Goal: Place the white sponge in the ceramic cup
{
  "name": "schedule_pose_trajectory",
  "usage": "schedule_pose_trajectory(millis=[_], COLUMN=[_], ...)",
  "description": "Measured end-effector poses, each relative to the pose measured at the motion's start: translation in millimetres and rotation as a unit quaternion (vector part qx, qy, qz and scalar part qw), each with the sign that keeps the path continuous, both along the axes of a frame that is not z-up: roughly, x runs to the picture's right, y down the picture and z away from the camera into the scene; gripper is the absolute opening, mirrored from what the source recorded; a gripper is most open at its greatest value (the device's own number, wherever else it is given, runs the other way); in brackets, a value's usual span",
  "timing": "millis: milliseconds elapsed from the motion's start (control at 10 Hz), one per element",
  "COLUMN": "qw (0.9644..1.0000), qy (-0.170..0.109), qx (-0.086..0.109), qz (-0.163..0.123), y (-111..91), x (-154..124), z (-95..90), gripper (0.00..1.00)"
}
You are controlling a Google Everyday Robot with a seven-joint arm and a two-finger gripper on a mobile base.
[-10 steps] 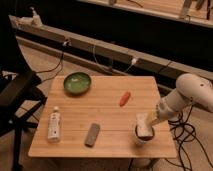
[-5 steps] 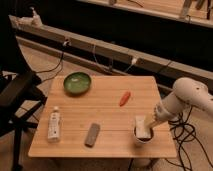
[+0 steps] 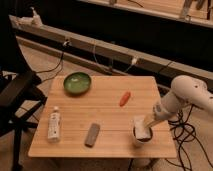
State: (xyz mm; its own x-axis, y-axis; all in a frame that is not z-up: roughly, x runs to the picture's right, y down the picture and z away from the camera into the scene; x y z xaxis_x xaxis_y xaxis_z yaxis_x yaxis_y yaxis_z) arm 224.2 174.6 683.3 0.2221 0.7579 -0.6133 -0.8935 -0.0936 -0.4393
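At counter (image 3: 105, 117) right front corner, gripper (image 3: 145, 128) sits over ceramic cup (image 3: 142, 137) — white sponge (image 3: 141, 129) at cup mouth, seemingly partly inside. Fingers' state we cannot tell. Placing step; next we judge — release, lift straight up.

The gripper (image 3: 143, 128) sits at the mouth of the cup (image 3: 141, 137), covering little of its rim. The sponge (image 3: 142, 131) cannot be separated from the gripper tip. The arm (image 3: 187, 97) is cut off by the right edge. The chair (image 3: 15, 100) is cropped at the left edge.
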Motion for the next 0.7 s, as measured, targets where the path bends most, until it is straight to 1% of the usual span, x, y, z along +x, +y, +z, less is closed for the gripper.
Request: schedule_pose_trajectory(millis=[200, 300, 700], qw=[1.0, 1.0, 0.9999], qy=[0.002, 0.001, -0.001], qx=[0.005, 0.008, 0.015], qz=[0.002, 0.001, 0.004], y=[-2.2, -3.9, -5.7], x=[0.9, -0.1, 0.9], z=[-2.5, -3.2, -5.6], gripper=[0.59, 0.62, 0.62])
